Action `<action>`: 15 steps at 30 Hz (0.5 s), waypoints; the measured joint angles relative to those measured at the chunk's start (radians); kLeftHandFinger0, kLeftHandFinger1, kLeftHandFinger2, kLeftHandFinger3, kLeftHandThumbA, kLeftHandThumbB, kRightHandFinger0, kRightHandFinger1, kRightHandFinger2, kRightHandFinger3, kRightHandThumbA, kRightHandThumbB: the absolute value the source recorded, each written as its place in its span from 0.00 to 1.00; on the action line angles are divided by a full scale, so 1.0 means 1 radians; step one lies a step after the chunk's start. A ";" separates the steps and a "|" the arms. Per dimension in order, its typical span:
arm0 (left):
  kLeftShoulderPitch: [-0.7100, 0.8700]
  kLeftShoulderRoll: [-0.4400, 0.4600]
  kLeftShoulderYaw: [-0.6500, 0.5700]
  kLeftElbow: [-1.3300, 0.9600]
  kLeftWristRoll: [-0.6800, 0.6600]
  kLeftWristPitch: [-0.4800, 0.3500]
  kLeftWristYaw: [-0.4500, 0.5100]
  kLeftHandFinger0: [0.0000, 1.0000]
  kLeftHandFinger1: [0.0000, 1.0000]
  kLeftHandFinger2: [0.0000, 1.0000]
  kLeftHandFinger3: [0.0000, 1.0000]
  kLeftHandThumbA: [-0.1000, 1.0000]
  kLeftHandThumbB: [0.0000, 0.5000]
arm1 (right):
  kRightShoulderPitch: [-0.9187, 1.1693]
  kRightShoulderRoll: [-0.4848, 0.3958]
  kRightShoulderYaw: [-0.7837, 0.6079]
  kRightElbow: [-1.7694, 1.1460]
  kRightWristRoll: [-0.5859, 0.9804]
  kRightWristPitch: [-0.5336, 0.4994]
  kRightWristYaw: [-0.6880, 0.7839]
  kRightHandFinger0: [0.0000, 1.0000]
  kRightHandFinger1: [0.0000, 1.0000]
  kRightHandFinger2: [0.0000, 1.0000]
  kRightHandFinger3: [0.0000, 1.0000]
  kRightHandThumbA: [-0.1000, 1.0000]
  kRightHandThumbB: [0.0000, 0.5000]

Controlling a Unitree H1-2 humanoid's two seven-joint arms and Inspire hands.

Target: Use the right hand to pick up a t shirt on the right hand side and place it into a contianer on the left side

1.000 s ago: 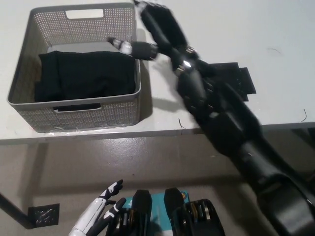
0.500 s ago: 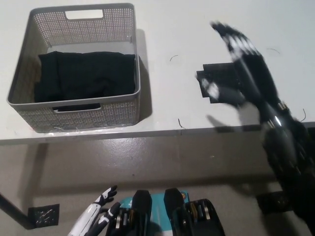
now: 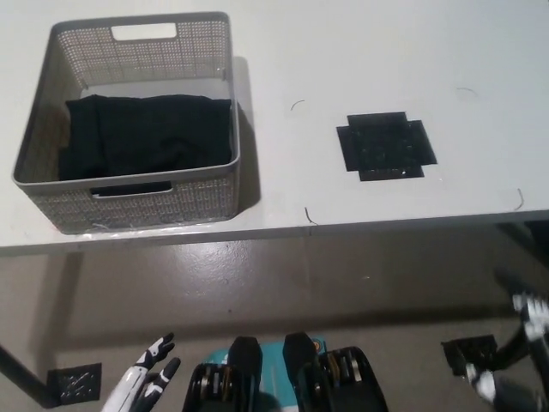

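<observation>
A black t shirt lies folded inside the grey perforated basket at the table's left. My black right hand hangs low at the bottom right, below the table's front edge, blurred and far from the basket; nothing shows in it. My white left hand rests at the bottom left with its fingers apart, holding nothing.
A black cross-shaped mark is on the white table right of the middle. A small black square lies on the floor at lower left, another at lower right.
My right arm has swung from the basket rightward across the table and dropped below its edge. The shirt stays in the basket. The left hand has sunk slightly.
</observation>
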 measured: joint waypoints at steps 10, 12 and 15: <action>-0.003 0.000 0.024 0.016 -0.015 -0.022 0.011 0.90 1.00 1.00 1.00 1.00 0.97 | 0.029 0.047 0.006 0.271 0.024 -0.132 -0.058 1.00 1.00 1.00 1.00 0.76 0.41; -0.005 0.000 0.024 0.020 -0.017 -0.026 0.013 0.90 1.00 1.00 1.00 1.00 1.00 | 0.015 0.053 0.009 0.313 0.023 -0.140 -0.065 1.00 1.00 1.00 1.00 0.87 0.45; -0.004 0.000 0.026 0.021 -0.020 -0.028 0.016 0.92 1.00 1.00 1.00 1.00 0.98 | -0.002 0.060 0.016 0.354 0.017 -0.146 -0.071 1.00 1.00 1.00 1.00 0.85 0.43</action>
